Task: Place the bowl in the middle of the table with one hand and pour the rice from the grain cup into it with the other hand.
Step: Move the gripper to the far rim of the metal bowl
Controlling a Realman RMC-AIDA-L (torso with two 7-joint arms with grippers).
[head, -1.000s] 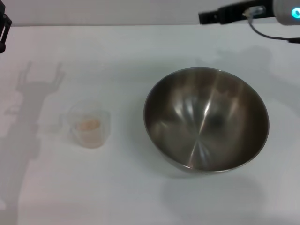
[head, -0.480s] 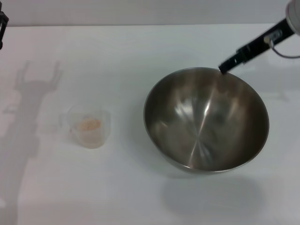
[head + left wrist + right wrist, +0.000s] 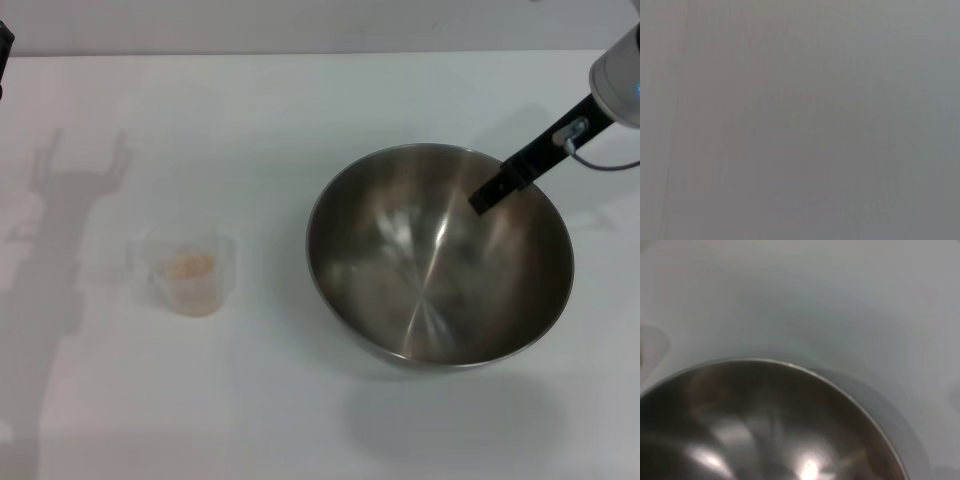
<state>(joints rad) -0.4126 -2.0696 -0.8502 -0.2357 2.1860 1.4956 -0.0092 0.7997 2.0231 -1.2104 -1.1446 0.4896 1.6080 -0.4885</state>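
The large steel bowl (image 3: 440, 255) stands on the white table (image 3: 250, 110), right of its middle. It also fills the lower half of the right wrist view (image 3: 765, 425), where only its rim and inside show. My right gripper (image 3: 487, 197) reaches down from the far right and hangs just inside the bowl's far right rim. The clear grain cup (image 3: 190, 270) stands upright to the left of the bowl, with pale rice (image 3: 188, 266) in its bottom. Only a black sliver of my left gripper (image 3: 4, 45) shows at the far left edge, well away from the cup.
The left wrist view shows only a plain grey surface. Shadows of the left arm fall on the table at the left. The table's back edge runs along the top of the head view.
My right gripper has swung down from the far right, from above the table's back edge to the bowl's far right rim and then inside it. Bowl, cup and left arm have not moved.
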